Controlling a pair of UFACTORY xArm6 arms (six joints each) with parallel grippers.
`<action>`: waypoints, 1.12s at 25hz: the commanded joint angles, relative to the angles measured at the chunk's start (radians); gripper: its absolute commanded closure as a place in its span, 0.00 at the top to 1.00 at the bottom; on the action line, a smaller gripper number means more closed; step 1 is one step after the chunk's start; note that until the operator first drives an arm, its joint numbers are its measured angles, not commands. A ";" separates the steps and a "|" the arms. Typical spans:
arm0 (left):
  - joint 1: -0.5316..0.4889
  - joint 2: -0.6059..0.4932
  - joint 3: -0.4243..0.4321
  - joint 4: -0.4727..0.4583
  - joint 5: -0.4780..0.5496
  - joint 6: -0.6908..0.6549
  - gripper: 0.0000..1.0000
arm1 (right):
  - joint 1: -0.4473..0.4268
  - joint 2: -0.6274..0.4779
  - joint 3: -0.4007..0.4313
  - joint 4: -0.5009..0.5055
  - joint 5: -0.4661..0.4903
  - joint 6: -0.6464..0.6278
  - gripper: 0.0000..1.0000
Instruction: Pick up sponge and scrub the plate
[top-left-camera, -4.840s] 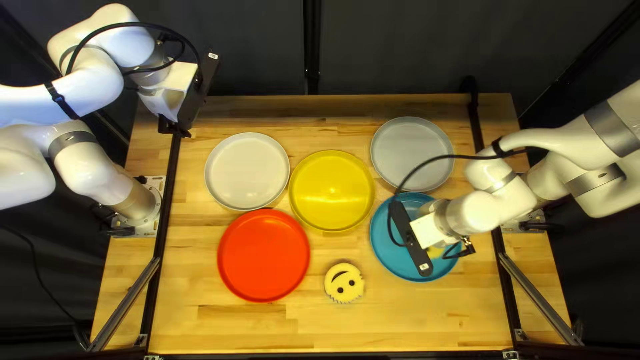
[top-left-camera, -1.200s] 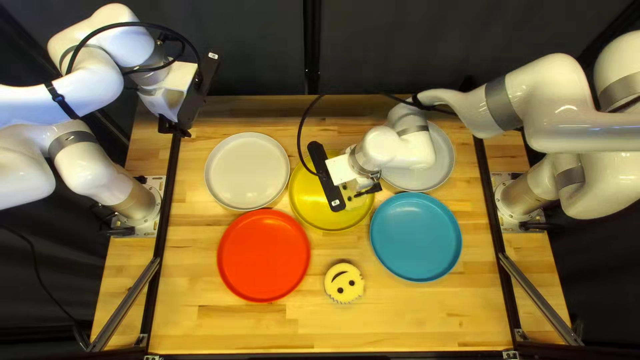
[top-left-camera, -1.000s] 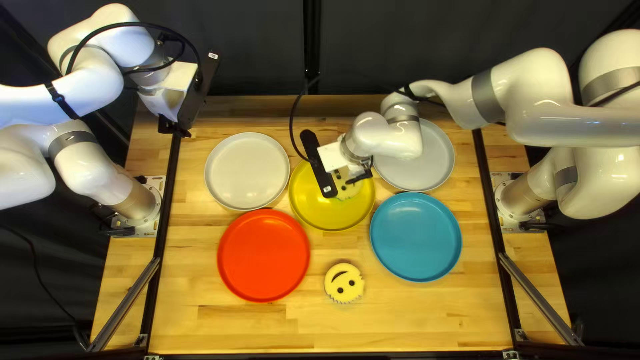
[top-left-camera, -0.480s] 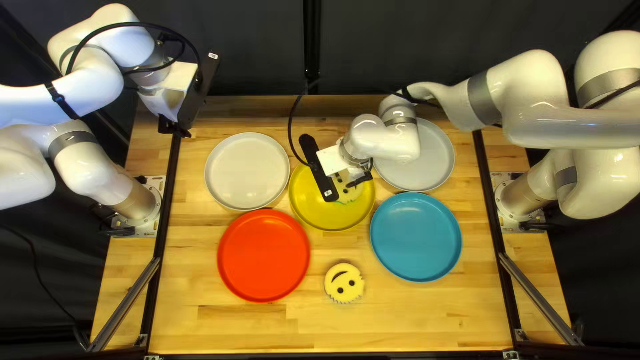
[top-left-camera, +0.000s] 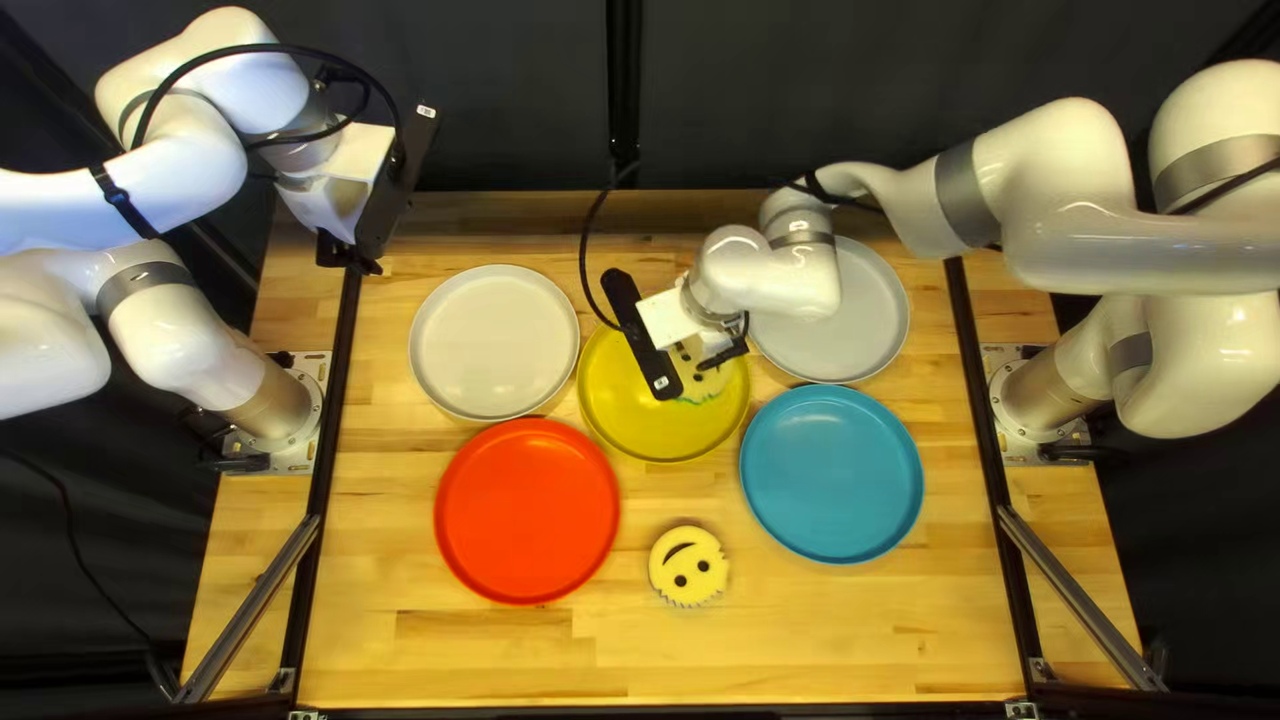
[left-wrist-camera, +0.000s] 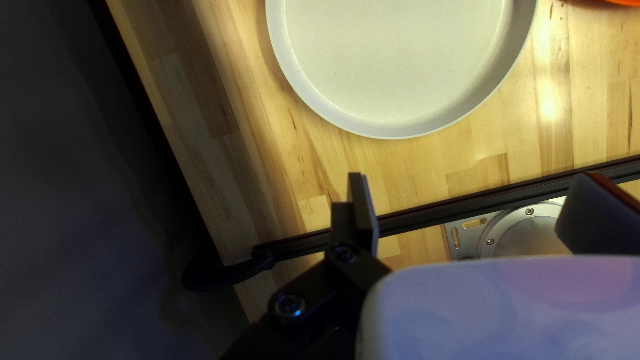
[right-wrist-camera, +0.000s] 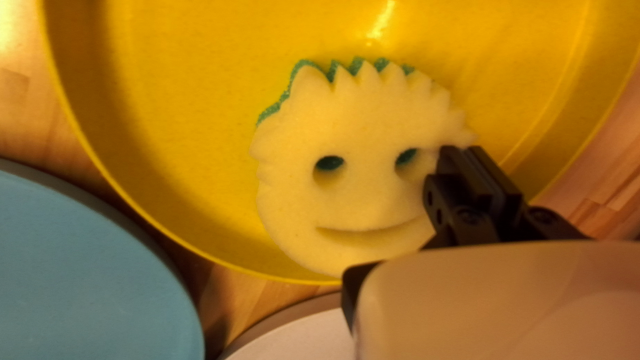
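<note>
Over the yellow plate (top-left-camera: 660, 430) my right gripper (top-left-camera: 640, 336) hides part of a yellow face-shaped sponge (top-left-camera: 707, 384). The right wrist view has the green-backed sponge (right-wrist-camera: 347, 193) within the yellow plate's (right-wrist-camera: 167, 133) outline; whether they touch I cannot tell. My right gripper (right-wrist-camera: 467, 157) has its fingers close together, pinching the sponge at its side edge. Far from the plate, near the table's far left corner, is my left gripper (top-left-camera: 358, 247). Its own view shows the left gripper (left-wrist-camera: 477, 208) with fingers wide apart and nothing between them.
A second smiley sponge (top-left-camera: 688, 566) lies near the table's front. Around the yellow plate are a white plate (top-left-camera: 494, 343), a red plate (top-left-camera: 527, 511), a blue plate (top-left-camera: 831, 474) and a grey plate (top-left-camera: 867, 314) partly beneath my right arm.
From above the blue plate, my right gripper has come over to the yellow plate with the sponge. In the last half second it has shifted only slightly. The left arm has stayed still.
</note>
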 commanded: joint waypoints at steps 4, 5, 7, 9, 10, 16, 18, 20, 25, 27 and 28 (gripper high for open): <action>0.000 0.000 0.000 0.000 0.000 0.000 1.00 | 0.020 0.023 -0.053 0.059 0.039 0.006 0.00; 0.000 0.000 0.000 0.000 0.000 0.000 1.00 | 0.038 0.020 -0.058 0.069 0.051 0.026 0.00; 0.000 0.000 0.000 0.000 0.000 0.000 1.00 | 0.075 0.028 -0.091 0.077 0.088 0.072 0.00; 0.000 0.000 0.000 0.000 0.000 0.000 1.00 | 0.104 0.049 -0.138 0.085 0.132 0.113 0.00; 0.000 0.000 0.000 0.000 0.000 0.000 1.00 | 0.117 0.068 -0.172 0.087 0.162 0.139 0.00; 0.000 0.000 0.000 0.000 0.000 0.000 1.00 | 0.098 0.165 -0.270 0.107 0.187 0.144 0.00; 0.000 0.000 0.000 0.000 0.000 0.000 1.00 | 0.052 0.179 -0.284 0.127 0.185 0.109 0.00; 0.000 0.000 0.000 0.000 0.000 0.000 1.00 | 0.012 0.187 -0.291 0.145 0.187 0.083 0.00; 0.000 0.000 0.000 0.000 0.000 0.000 1.00 | -0.021 0.183 -0.288 0.174 0.191 0.084 0.00; 0.000 0.000 0.000 0.000 0.000 0.000 1.00 | -0.002 0.167 -0.275 0.171 0.189 0.113 0.00; 0.000 0.000 0.000 0.000 0.000 0.000 1.00 | 0.009 0.161 -0.270 0.168 0.187 0.126 0.00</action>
